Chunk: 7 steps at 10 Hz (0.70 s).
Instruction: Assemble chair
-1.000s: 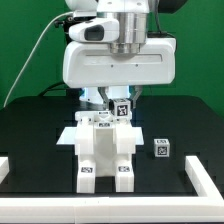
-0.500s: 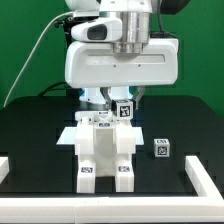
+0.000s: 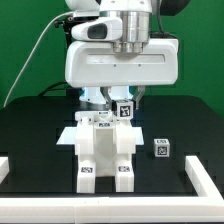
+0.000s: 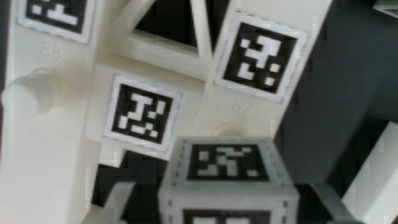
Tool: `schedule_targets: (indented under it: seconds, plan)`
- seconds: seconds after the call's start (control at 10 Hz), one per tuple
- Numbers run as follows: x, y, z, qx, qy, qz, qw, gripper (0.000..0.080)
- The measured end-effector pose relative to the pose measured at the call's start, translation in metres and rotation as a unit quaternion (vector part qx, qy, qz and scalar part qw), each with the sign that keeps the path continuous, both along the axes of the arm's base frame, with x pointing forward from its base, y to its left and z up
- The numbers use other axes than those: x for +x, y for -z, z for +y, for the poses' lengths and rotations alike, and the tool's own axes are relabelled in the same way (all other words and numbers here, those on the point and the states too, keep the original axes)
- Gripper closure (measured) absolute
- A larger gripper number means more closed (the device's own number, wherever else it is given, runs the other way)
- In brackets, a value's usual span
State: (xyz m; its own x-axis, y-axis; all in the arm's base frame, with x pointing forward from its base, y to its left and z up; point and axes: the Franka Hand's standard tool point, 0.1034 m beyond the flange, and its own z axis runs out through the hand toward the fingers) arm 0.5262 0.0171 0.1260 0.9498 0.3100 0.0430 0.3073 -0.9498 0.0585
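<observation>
The partly built white chair (image 3: 105, 152) stands at the middle of the black table, with tags on its two front feet and a flat panel (image 3: 69, 134) jutting toward the exterior view's left. My gripper (image 3: 122, 104) hangs just above its top rear and is shut on a small white tagged chair block (image 3: 122, 109), which is slightly tilted. In the wrist view the same block (image 4: 224, 172) sits between my jaws at my gripper (image 4: 224, 205), close against the chair's tagged white panels (image 4: 143, 108). The arm's large white hand hangs above the chair.
A loose small white tagged cube (image 3: 161, 149) lies on the table toward the exterior view's right of the chair. Pieces of the thin white border frame run along the left (image 3: 8, 166) and right front (image 3: 204, 176) edges. A green wall stands behind.
</observation>
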Motion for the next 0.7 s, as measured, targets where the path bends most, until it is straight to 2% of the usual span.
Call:
schedule_targets:
  seconds: [0.5, 0.7]
  plan:
    - [-0.0078, 0.0060, -0.0018, -0.001, 0.001, 0.007, 1.000, 0.0515]
    - [-0.0048, 0.0064, -0.0018, -0.001, 0.000, 0.000, 1.000, 0.0515]
